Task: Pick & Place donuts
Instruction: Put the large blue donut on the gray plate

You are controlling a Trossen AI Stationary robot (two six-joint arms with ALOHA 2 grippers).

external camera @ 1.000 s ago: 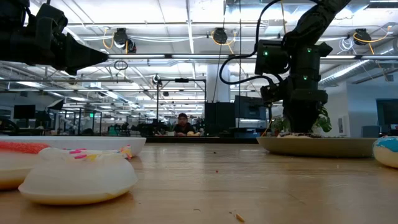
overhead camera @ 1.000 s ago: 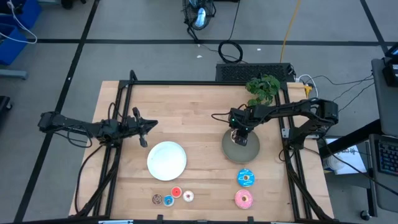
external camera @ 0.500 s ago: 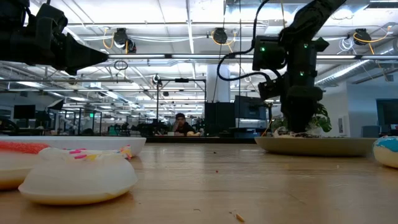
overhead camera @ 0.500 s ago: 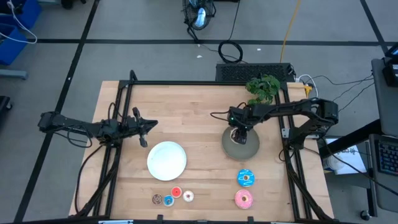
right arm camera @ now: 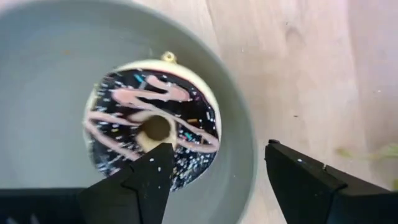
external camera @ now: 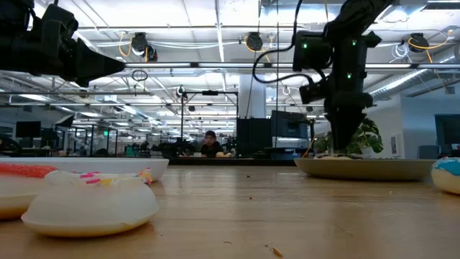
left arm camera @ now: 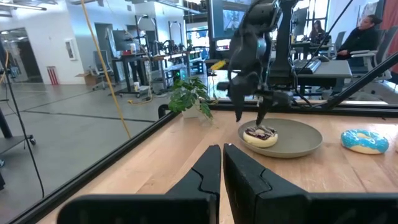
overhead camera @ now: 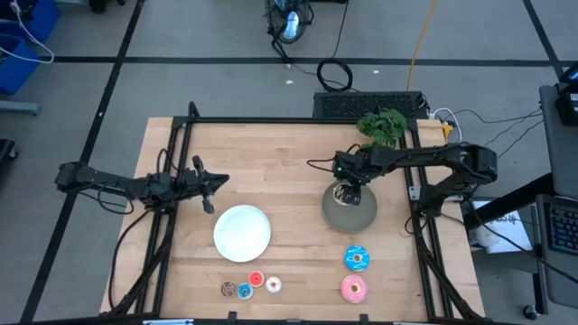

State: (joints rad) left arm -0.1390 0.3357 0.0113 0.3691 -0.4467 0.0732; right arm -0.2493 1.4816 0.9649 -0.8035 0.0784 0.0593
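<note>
The chocolate-sprinkled donut (right arm camera: 152, 134) lies flat on the grey plate (overhead camera: 358, 217), near the plate's far-left rim, and also shows in the left wrist view (left arm camera: 260, 135). My right gripper (right arm camera: 217, 155) hangs open just above it, fingers pointing down, touching nothing (left arm camera: 249, 115). The blue donut (overhead camera: 358, 258) and the pink donut (overhead camera: 354, 289) rest on the table nearer the near edge. Mini donuts (overhead camera: 256, 281) lie near the near edge, below the white plate (overhead camera: 242, 232). My left gripper (overhead camera: 213, 185) waits shut at the table's left, raised off the wood.
A potted plant (overhead camera: 381, 128) stands at the far right corner, behind the grey plate. Black frame rails (overhead camera: 172, 208) run along both sides of the table. Bare wood lies between the two plates and along the far edge. People sit at desks in the room beyond.
My right gripper has risen straight up from the grey plate and drifted slightly toward the far edge. The chocolate-sprinkled donut stays lying on the plate beneath it. The left arm has kept still.
</note>
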